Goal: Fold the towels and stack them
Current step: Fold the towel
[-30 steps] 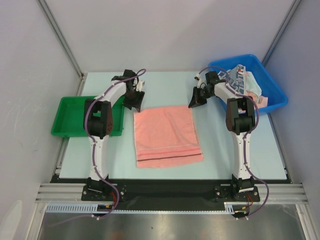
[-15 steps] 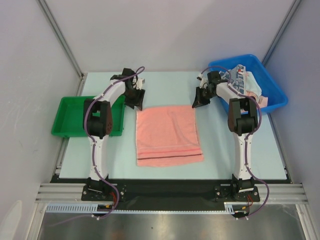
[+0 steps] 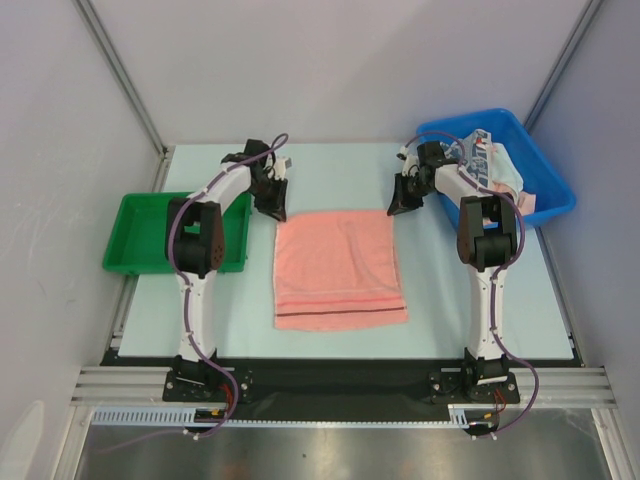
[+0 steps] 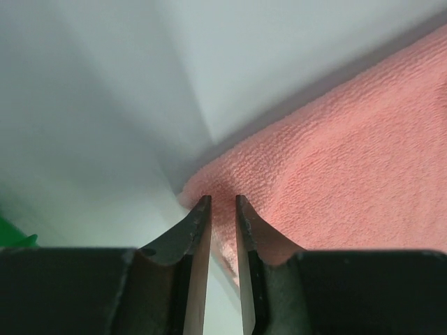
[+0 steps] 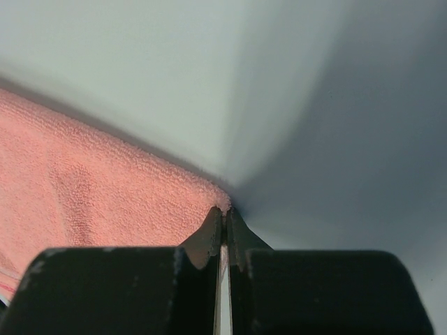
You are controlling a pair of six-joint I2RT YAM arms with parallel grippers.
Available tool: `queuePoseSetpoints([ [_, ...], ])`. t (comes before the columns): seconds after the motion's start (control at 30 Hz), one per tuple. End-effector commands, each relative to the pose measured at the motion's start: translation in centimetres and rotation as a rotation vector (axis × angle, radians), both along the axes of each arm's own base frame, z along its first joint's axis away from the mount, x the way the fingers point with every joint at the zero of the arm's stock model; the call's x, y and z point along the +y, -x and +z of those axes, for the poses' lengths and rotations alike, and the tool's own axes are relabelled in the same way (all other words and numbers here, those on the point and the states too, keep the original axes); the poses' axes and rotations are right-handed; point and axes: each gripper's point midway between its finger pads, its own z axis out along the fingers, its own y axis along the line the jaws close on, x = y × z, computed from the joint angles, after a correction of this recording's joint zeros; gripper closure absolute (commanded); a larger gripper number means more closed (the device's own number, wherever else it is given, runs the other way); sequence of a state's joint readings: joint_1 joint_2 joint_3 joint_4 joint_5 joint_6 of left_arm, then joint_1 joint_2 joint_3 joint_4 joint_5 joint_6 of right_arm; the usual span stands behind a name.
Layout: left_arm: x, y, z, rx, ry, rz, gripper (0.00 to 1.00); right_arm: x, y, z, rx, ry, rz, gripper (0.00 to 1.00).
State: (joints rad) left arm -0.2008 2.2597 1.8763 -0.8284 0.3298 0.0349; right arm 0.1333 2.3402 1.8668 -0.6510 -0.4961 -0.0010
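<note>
Top view: the salmon-pink towel (image 3: 339,268) lies flat at frame centre, each gripper at a far corner. Left wrist: the left gripper (image 4: 223,209) stands narrow, straddling the towel corner. Right wrist: the right gripper (image 5: 223,218) pinches the other corner.

Bright even overhead light in the top view, soft faint shadows under the arms on the pale desk (image 3: 330,175), sharp focus throughout, both wrist views close and soft, background blurred into grey gradients, dark tool fingers (image 4: 199,237) in silhouette, no glare
</note>
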Motion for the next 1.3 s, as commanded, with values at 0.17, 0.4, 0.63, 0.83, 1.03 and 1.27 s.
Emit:
queuePoseSetpoints([
  [0.17,0.6,-1.8,-1.2,-0.045,-0.069,0.140,0.77,-1.8,-0.3,1.2,-0.045,0.060,-0.016,1.00],
  [0.4,2.7,-4.5,2.6,-0.190,-0.178,0.232,0.63,-2.0,-0.3,1.0,-0.050,0.058,-0.014,1.00],
  [0.63,0.5,-4.0,3.2,-0.184,-0.083,0.081,0.53,-1.7,-0.2,1.2,-0.056,0.047,-0.008,1.00],
  [0.83,-0.2,-3.5,2.5,-0.147,-0.056,0.017,0.50,-1.7,-0.3,1.4,-0.061,0.046,-0.006,1.00],
  [1.03,0.2,-3.2,-0.2,-0.081,-0.095,0.025,0.52,-1.6,-0.3,1.6,-0.065,0.044,-0.004,1.00],
  [1.27,0.1,-2.3,-1.7,-0.038,-0.121,0.013,0.57,-1.6,-0.4,1.9,-0.073,0.042,-0.005,1.00],
])
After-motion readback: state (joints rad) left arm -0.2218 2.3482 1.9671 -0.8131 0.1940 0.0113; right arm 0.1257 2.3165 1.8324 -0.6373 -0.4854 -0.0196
